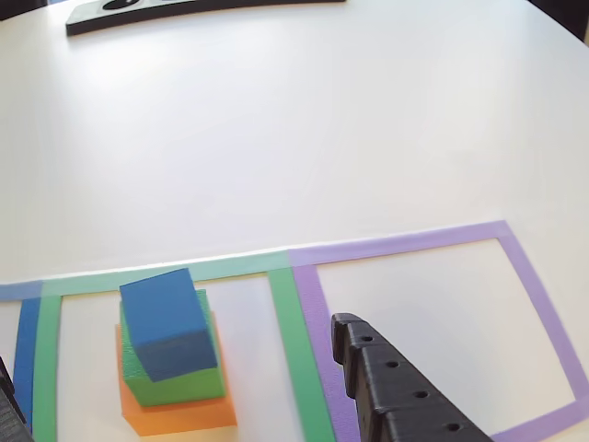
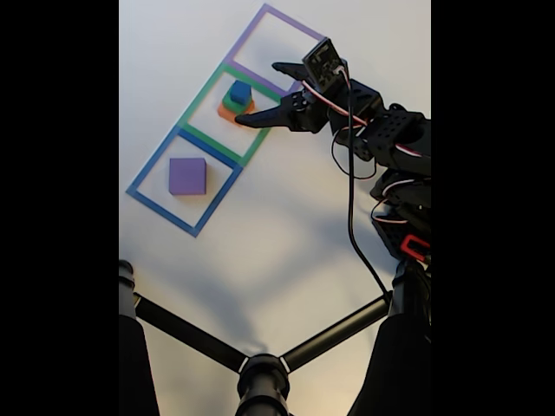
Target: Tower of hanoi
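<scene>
A: Start with the stack. What is in the middle?

B: 3 blocks piled inside the green taped square (image 2: 218, 111): an orange block (image 1: 179, 410) at the bottom, a green block (image 1: 175, 379) on it, and a blue block (image 1: 166, 324) on top, sitting a little twisted against the green one.

A: And the fourth piece?

B: A purple block (image 2: 187, 176) lies alone in the blue taped square (image 2: 182, 182), at the lower end of the row in the fixed view. The purple taped square (image 2: 279, 45) at the other end has nothing in it.

A: Where is the arm?

B: The gripper (image 2: 258, 94) hangs just beside the stack, near the tape shared by the green and purple squares. Its jaws are spread wide, 1 finger toward the stack and the other toward the purple square, and they hold nothing. In the other view, 1 black finger (image 1: 396, 391) juts in over the purple tape.

A: How far along, then?

B: I judge it midway. 3 blocks are gathered in 1 square and 1 block is apart, so no full tower of 4 stands yet. The blue block looks the likeliest next pick, being on top and nearest the open jaws, but that is a guess.
</scene>
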`<action>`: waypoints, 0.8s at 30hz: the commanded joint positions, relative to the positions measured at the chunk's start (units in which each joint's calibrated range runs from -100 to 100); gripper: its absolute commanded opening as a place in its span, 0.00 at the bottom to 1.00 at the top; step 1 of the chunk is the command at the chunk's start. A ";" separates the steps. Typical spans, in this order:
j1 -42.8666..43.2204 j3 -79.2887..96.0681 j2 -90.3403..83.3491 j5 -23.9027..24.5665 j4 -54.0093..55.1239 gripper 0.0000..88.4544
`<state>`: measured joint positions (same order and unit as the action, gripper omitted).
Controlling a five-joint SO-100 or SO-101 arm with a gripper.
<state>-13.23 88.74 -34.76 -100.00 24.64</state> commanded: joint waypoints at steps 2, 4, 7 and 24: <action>2.29 -4.55 3.35 0.00 2.84 0.50; 2.52 -5.91 5.60 0.00 3.65 0.50; 2.75 -7.64 9.52 0.00 5.99 0.50; 4.80 -10.73 17.37 0.00 9.72 0.50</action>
<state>-9.44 80.22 -17.28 -100.00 32.62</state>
